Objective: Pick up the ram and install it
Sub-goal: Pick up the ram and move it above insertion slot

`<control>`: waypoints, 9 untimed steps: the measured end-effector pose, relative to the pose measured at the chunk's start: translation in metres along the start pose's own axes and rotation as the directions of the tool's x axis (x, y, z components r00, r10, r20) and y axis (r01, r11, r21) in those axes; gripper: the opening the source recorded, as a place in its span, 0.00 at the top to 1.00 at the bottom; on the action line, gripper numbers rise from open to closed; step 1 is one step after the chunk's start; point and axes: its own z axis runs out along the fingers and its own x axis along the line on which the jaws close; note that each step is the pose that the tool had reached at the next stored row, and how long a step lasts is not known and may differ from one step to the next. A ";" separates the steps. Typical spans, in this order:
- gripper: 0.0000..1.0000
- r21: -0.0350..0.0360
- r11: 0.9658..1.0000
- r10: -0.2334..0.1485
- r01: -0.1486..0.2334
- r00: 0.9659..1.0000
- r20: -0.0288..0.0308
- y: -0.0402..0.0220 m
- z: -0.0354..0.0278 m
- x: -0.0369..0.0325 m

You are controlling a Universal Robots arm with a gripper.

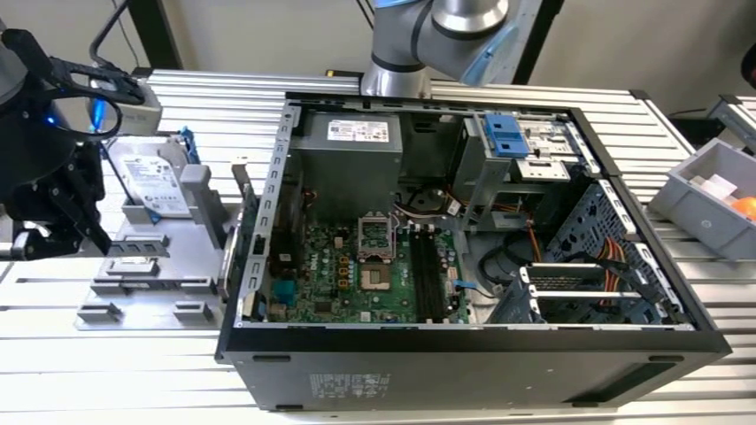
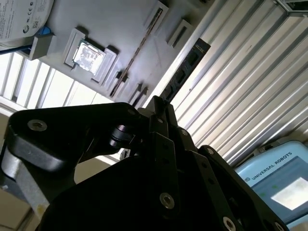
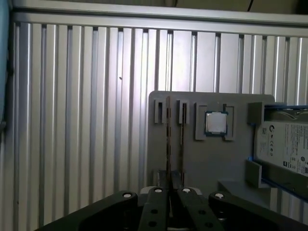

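**Ram station: hand over the parts tray**

- Counter (image 1: pixel 119 372): ribbed metal, carries everything.
- Computer case (image 1: pixel 473 363): lies open at the middle of the exterior view. The green board (image 1: pixel 336 279) is exposed, with long dark slots (image 1: pixel 426 274) beside the processor socket.
- Arm (image 1: pixel 408 44): base stands behind the case.
- Grey tray (image 1: pixel 177 232): on the counter just beside the case, on the exterior view's left.
- Hard drive (image 1: pixel 154 177): silver with a blue frame, rests at the far end of the tray.
- Grey bin (image 1: pixel 697 190): well apart, at the exterior view's right.
- Hand (image 1: pixel 88 232): black, hangs above the tray. Its fingers are closed.
- Ram (image 3: pixel 168 139): seen edge-on in the first wrist view, over the tray and in line with the hand (image 3: pixel 171 191), its near end meeting the hand. In the second wrist view it is a dark stick (image 2: pixel 185 72) with black chips, ending by the hand (image 2: pixel 158 103). Seated in its slot or raised: cannot tell.
- Second stick (image 3: pixel 182 142): just beside the ram and parallel to it.
- Square silver chip (image 3: pixel 216 122): in its own recess, between the sticks and the drive.
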 end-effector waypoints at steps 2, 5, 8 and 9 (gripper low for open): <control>1.00 0.000 1.000 0.004 -0.004 1.000 0.001 0.0001 -0.0019 -0.0001; 1.00 0.001 1.000 0.014 -0.014 1.000 0.006 0.0002 -0.0046 -0.0002; 1.00 0.001 1.000 0.024 -0.024 1.000 0.009 0.0002 -0.0075 -0.0004; 1.00 0.001 1.000 0.026 -0.026 1.000 0.010 0.0003 -0.0085 -0.0004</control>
